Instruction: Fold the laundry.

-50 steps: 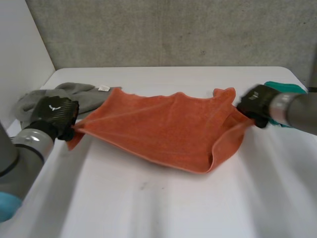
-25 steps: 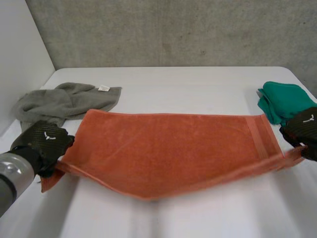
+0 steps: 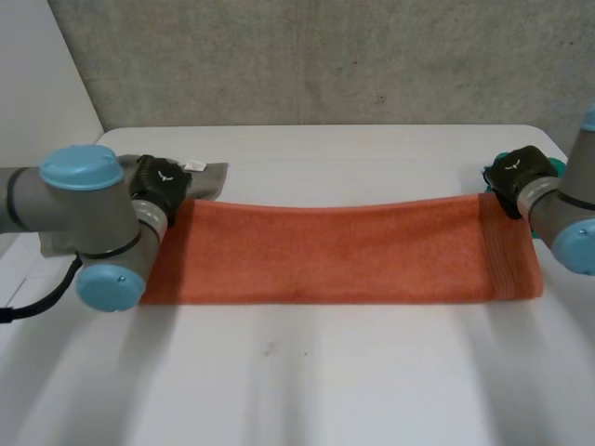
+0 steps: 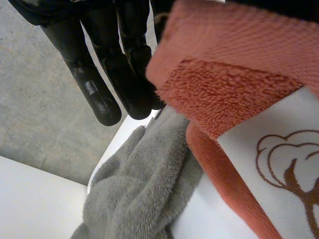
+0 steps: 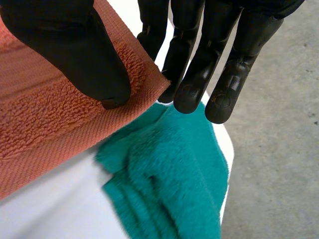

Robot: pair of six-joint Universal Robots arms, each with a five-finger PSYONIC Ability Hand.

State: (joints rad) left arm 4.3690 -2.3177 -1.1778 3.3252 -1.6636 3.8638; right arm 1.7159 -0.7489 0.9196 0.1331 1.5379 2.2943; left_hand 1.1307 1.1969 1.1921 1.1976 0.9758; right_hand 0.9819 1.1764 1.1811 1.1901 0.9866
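**A:** Where is the orange towel [image 3: 335, 253]?

**B:** Its near part lies on the white bench [image 3: 307, 372] and its far edge is held up, as one long band, stretched between the two arms.

**A:** And the left robot hand [image 3: 163, 181]?

**B:** It sits at the towel's far corner on the left-arm end. Its wrist view shows that corner gripped against its straight fingers [image 4: 94, 89]. A white label [image 4: 269, 164] with a brown cotton drawing lies on the towel just beside that corner.

**A:** The right robot hand [image 3: 517, 173]?

**B:** It is at the towel's other far corner and grasps it as well. The thumb [image 5: 75, 55] presses on top of the woven border, and the straight fingers lie beneath the edge.

**A:** What else is near the towel?

**B:** A grey cloth [image 3: 212, 181] lies crumpled just beyond the left-held corner, touching the towel there. A green cloth [image 5: 174, 179] lies folded just beyond the right-held corner, and the towel's corner overlaps it in the right wrist view.
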